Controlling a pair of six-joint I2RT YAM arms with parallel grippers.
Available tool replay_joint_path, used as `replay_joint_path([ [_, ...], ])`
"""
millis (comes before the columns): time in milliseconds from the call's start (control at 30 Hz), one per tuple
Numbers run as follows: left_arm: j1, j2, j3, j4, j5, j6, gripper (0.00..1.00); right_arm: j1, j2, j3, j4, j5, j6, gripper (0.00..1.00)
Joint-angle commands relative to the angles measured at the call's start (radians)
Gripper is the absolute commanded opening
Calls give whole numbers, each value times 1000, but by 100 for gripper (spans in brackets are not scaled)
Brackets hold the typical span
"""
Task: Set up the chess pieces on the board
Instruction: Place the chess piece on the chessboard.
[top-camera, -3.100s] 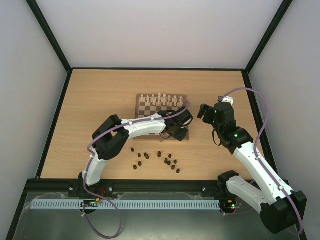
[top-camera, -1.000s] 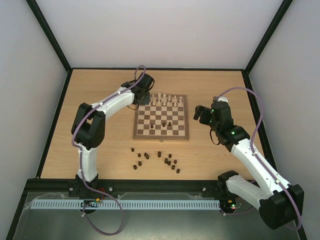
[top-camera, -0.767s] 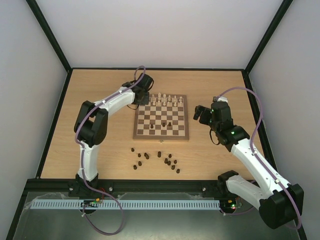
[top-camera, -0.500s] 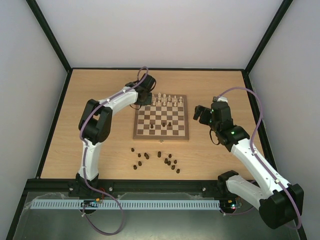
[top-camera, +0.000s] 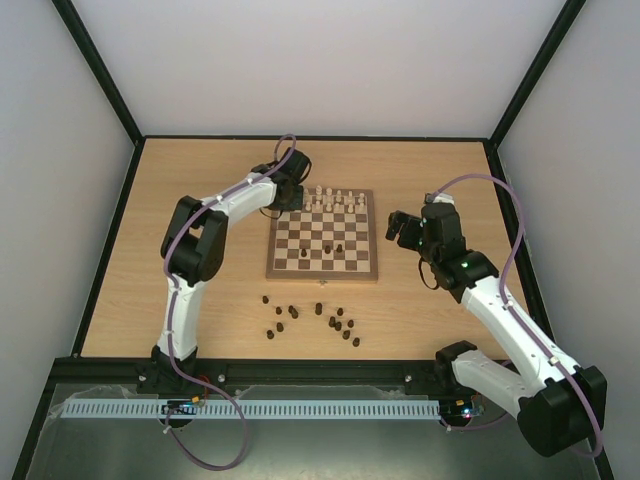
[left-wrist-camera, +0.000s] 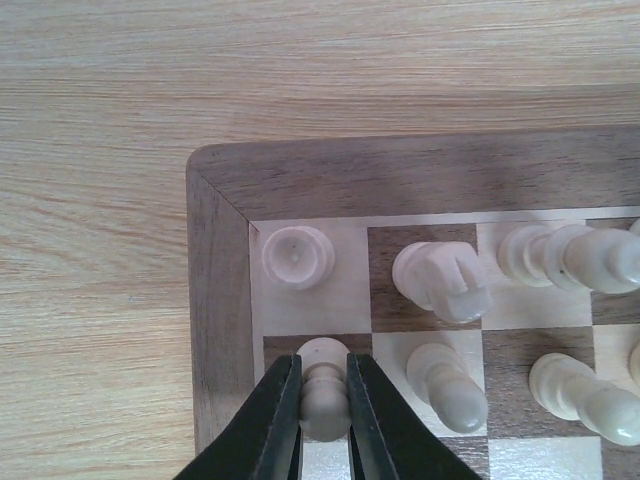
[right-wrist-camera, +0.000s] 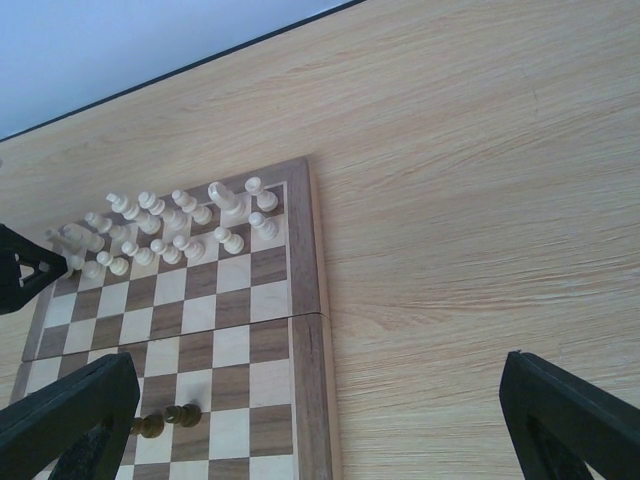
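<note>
The left end effector (left-wrist-camera: 323, 395) is clamped on a pale cream wooden pawn (left-wrist-camera: 322, 355) at an edge square of the square checkered wooden board (left-wrist-camera: 215, 300). Just beyond its fingertips, a cream rook (left-wrist-camera: 297, 257) fills the corner square. The right end effector (top-camera: 398, 228) hangs with fingers apart, the board to its left. Loose dark brown wooden pieces (top-camera: 315, 318) lie on the pale wooden surface (top-camera: 180, 250), well back from both end effectors, toward the arm bases.

The checkered board (top-camera: 322, 277) lies flat. Cream pieces (top-camera: 325, 200) stand upright along its two far rows, and a cream pawn (left-wrist-camera: 323, 392) next to the corner is pinched by the left gripper (left-wrist-camera: 323, 365). Three dark pieces (top-camera: 338, 248) stand on the board. The other dark pieces (top-camera: 320, 320) lie scattered off its near edge.
</note>
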Motion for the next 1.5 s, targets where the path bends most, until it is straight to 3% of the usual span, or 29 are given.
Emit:
replay_joint_path([
  [0, 9, 15, 16, -16, 0, 2, 14, -5, 7, -9, 13, -7, -4, 100],
  [1000, 4, -19, -66, 0, 7, -6, 16, -5, 12, -12, 19, -22, -4, 100],
  [1167, 4, -24, -69, 2, 1, -10, 27, -5, 12, -12, 19, -25, -5, 100],
  [1467, 2, -54, -66, -12, -9, -12, 29, -5, 13, -12, 19, -28, -5, 100],
])
